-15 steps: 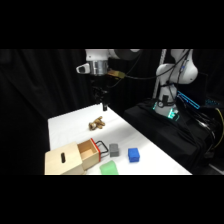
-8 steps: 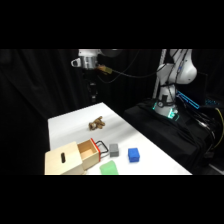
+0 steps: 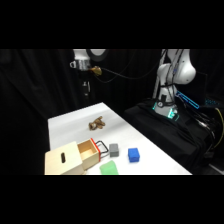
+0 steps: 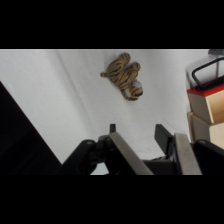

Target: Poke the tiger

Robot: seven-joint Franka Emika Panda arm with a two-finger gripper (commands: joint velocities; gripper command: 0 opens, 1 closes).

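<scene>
No contact with tiger now: claw high above it, fingers parted, gripping nothing. Left to do: descend, touch tiger, well below.

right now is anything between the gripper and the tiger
Nothing visible is. The gripper hangs high above the table's far end, and only bare white table lies around the tiger. The wooden box sits off to the side, nearer the camera.
</scene>
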